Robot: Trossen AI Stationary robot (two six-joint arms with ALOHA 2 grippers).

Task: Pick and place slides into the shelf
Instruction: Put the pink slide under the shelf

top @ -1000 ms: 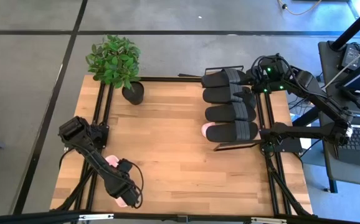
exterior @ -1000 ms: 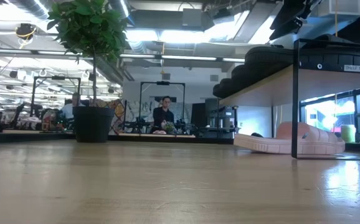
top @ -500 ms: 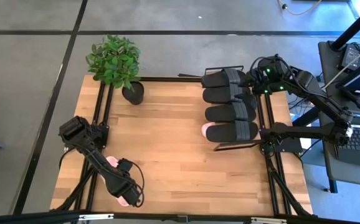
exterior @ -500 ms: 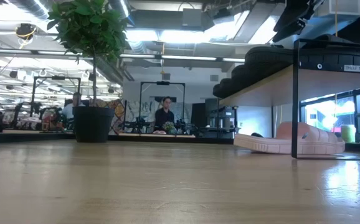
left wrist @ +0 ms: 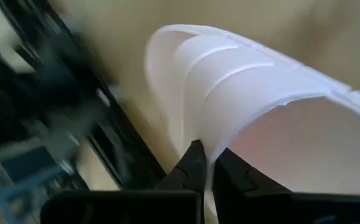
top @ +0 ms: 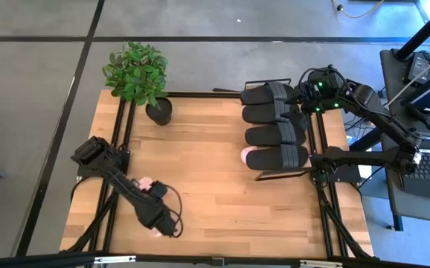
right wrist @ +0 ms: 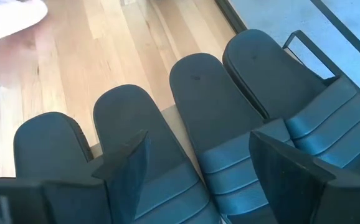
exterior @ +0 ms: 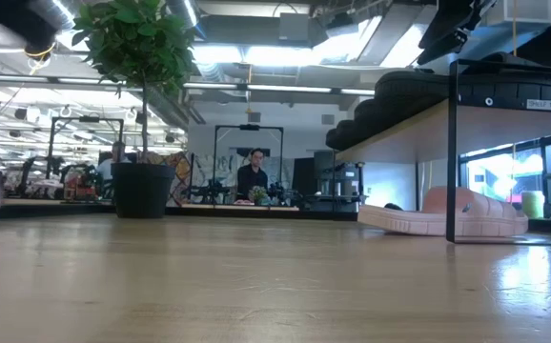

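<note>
Left gripper [left wrist: 206, 163] is pinching the pink slide's [left wrist: 261, 118] strap edge, fingers closed, for carrying to the shelf [top: 313, 126]; right gripper [right wrist: 195, 165] is hovering wide open, empty, above the black slides [right wrist: 211, 106].

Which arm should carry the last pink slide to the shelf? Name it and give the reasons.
Left. The left gripper is shut on the pink slide at the table's near left. The right gripper hovers open over the black slides on the shelf, holding nothing.
</note>
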